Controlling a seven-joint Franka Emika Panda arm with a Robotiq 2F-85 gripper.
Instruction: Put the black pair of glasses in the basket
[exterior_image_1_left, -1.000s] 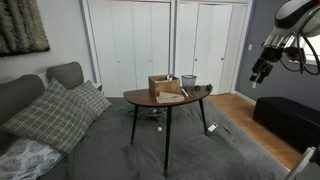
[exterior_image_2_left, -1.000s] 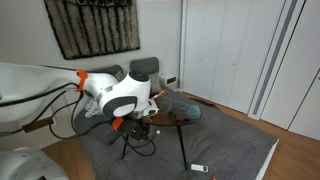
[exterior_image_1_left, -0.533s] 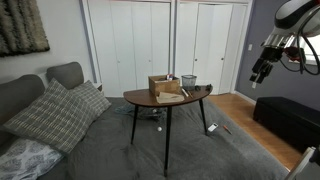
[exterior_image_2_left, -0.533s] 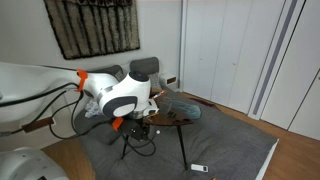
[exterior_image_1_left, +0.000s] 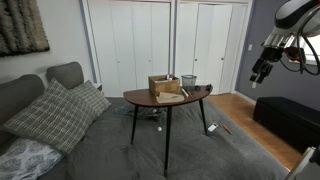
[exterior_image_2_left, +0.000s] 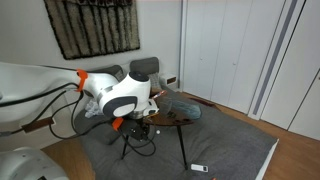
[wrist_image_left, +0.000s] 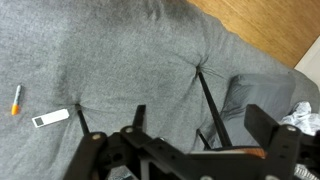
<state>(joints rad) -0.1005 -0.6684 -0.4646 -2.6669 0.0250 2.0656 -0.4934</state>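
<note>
Gripper (exterior_image_1_left: 258, 77) high at right frame edge, jaws spread wide, empty, tan box (exterior_image_1_left: 163, 86) on dark table (exterior_image_1_left: 140, 97), frame centre.

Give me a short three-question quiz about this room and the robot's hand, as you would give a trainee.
1. True or false: the box lies on the floor beneath the table.
2. Multiple choice: in an exterior view, the hand is
A. touching the table
B. up in the air, off to the table's side
C. inside the box
3. Fill the blank: the small cup beside the box is ___ in colour.

Key:
1. False; it stands on the tabletop.
2. B
3. grey
</note>
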